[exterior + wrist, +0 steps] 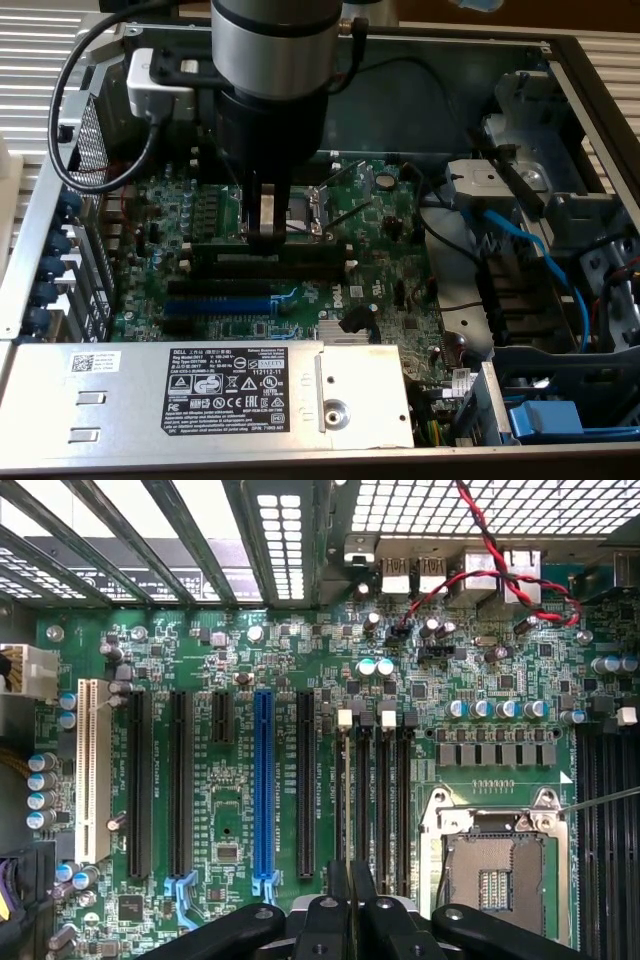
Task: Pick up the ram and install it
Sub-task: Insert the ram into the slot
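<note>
1. Exterior view: A robot arm's black two-fingered hand reaches down into an open grey metal computer case. Its fingers are drawn close together on the ram, a long thin dark-green circuit-board stick that runs out to either side of the fingertips.
2. Exterior view: The ram stands on edge directly beneath the hand, in line with the long black memory slots of the green motherboard. The square metal processor socket lies just beyond the hand, and the blue expansion slot sits near it on the opposite side.
3. Exterior view: The pick-up looks done. It is not clear whether the stick hangs over its slot, touches it or is pressed home, so the install reads as under way rather than finished.
4. Wrist view: The hand's black fingers almost meet, clamped on a thin dark edge between them that reads as the ram seen edge-on.
5. Wrist view: The memory slots run straight ahead of the fingertips. The blue expansion slot is to one side of the hand and the processor socket to the other. By this showing the stick is gripped and lined up with the slots, though no latched seating can be made out.
</note>
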Controlling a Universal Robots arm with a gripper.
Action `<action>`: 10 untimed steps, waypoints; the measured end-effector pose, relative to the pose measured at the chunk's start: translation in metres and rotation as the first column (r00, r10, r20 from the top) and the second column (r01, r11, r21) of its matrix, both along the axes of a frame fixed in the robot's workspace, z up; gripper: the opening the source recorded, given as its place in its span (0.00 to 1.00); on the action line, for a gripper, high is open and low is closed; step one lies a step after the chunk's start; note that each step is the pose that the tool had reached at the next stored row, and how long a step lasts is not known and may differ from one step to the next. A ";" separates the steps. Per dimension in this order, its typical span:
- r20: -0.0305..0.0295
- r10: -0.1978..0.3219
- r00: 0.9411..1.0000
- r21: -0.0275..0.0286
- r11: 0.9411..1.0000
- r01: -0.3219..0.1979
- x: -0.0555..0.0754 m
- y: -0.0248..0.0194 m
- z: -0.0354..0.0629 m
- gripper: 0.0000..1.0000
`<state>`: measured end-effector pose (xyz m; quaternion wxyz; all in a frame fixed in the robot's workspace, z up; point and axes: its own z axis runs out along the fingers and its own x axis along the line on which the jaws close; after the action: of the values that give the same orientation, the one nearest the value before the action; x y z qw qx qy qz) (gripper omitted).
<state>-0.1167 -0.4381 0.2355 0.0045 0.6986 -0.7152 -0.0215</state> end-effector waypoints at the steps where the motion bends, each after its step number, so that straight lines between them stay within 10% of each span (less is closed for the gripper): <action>1: 0.000 0.000 1.000 0.000 1.000 0.000 0.000 0.0002 -0.0001 0.13; 10: 0.000 0.000 1.000 0.000 1.000 0.000 -0.001 0.0010 -0.0007 0.13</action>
<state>-0.1176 -0.4370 0.2348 0.0045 0.6986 -0.7152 -0.0215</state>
